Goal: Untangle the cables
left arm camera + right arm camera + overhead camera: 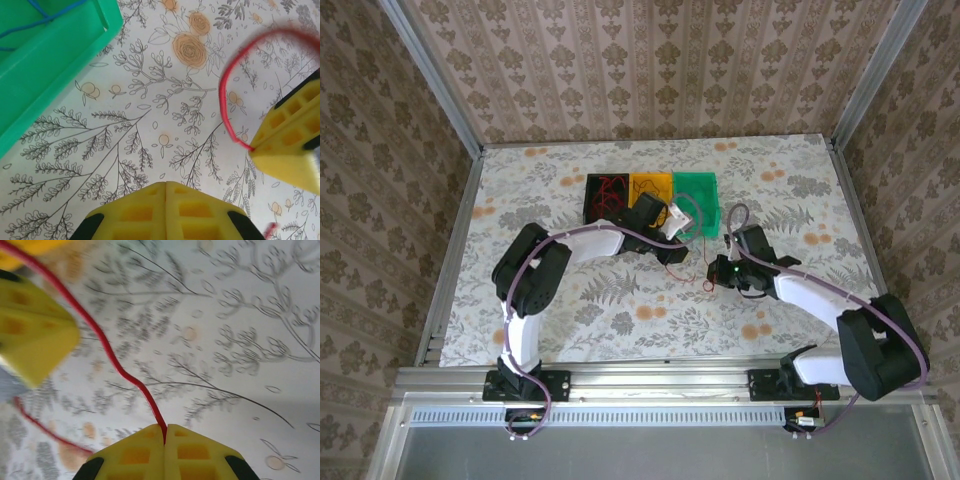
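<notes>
We see the flowered bench (570, 310) under both arms, the left arm (535, 270) reaching in towards the trays and the right arm (820, 295) bent in towards the middle. At the far side stand three trays in a row: a black tray (592, 212) with a bundle of red cables (610, 190) in it, a yellow tray (652, 183), and a green tray (55, 55) with a blue cable (35, 17) lying inside.

The two claws are close together just in front of the green tray. The right claw (165, 432) is clamped on a loose red cable (107, 347), which arcs up and away from its tips. The left claw (166, 192) has its pads pressed together, with no wire visible between them.

We judge that one red cable is being sorted out. Next, it needs carrying clear and setting down without dragging the others.
</notes>
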Robot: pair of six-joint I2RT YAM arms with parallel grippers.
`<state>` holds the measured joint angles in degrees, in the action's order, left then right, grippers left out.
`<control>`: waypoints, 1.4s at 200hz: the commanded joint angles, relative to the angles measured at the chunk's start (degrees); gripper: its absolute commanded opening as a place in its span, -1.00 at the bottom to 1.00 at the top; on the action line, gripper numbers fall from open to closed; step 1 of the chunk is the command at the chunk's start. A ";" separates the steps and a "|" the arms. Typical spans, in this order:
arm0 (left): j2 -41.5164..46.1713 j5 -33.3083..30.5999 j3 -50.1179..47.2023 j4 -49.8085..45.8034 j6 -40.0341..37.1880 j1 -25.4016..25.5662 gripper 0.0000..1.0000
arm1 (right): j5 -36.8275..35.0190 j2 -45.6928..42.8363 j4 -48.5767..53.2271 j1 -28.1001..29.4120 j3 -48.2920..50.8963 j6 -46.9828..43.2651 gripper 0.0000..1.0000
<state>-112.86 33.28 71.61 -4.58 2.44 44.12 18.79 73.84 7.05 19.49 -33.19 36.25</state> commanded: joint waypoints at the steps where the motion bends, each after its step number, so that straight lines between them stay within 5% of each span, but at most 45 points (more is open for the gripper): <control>1: 3.45 3.14 -3.14 0.85 -1.03 0.09 -1.00 | 7.13 -2.34 -8.96 -0.60 1.86 2.18 -0.97; 101: 10.23 16.34 -8.02 -3.42 -3.47 -1.55 -0.22 | 16.45 5.51 -27.47 -0.24 -2.07 10.05 -0.96; 183: 14.00 16.37 -15.83 4.23 1.74 -5.72 0.17 | 7.97 15.88 -6.72 6.60 -9.71 -1.21 -0.87; 235: 16.03 9.39 -18.34 2.04 -0.15 -5.62 0.26 | 6.43 17.60 -3.56 6.79 -11.56 -1.53 -0.25; 280: 17.21 3.93 -19.76 3.07 -1.34 -4.60 0.28 | 3.15 13.42 -2.75 6.71 -9.65 -2.00 -0.06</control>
<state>-96.99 40.97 52.60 -2.13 3.14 38.65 25.21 90.94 2.07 26.04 -43.38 35.70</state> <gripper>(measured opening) 0.642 0.448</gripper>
